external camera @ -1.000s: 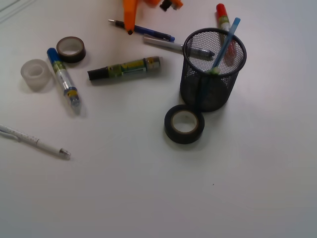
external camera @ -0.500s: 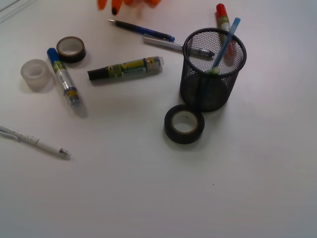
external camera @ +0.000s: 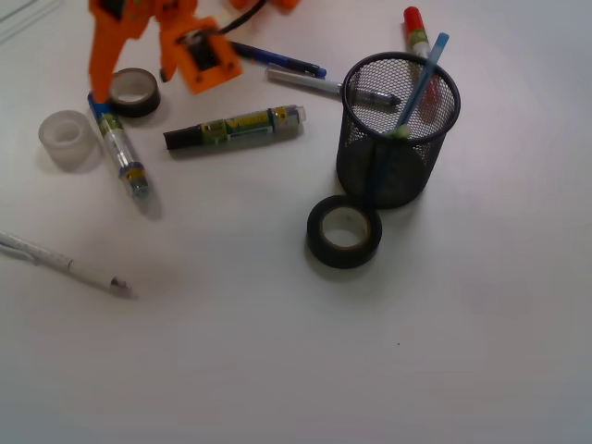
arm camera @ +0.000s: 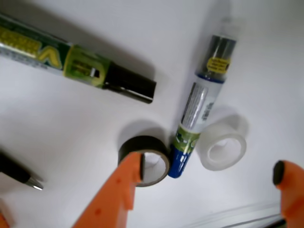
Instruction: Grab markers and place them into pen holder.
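The tool hangs with its jaws apart over the blue-capped marker, which lies on the worktop. A small black tape roll touches its cap; a clear tape roll sits just beside. The black-capped marker lies near. The pen holder stands well apart.

On the surface, the markers lie at nine o'clock of the pen holder, a tape roll at seven.

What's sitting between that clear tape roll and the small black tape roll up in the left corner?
The blue-capped marker. In the wrist view its cap end lies between the clear tape roll and the small black tape roll; the front view shows the same.
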`<control>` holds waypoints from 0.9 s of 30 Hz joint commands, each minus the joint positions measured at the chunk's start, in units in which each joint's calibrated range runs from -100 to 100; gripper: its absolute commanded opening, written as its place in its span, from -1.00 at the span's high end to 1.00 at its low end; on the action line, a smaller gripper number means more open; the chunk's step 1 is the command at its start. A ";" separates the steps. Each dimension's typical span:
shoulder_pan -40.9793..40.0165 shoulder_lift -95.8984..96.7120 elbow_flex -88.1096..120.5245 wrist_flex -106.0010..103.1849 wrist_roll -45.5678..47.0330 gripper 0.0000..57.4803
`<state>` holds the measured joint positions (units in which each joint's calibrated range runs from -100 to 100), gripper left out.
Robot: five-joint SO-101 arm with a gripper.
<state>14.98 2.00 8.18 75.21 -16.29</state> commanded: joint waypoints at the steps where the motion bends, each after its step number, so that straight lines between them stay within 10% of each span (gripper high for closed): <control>1: 0.31 10.36 -14.06 3.19 -1.71 -0.05; 27: -0.22 40.20 -37.80 3.19 -6.15 -0.04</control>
<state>14.69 41.46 -27.31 80.30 -22.25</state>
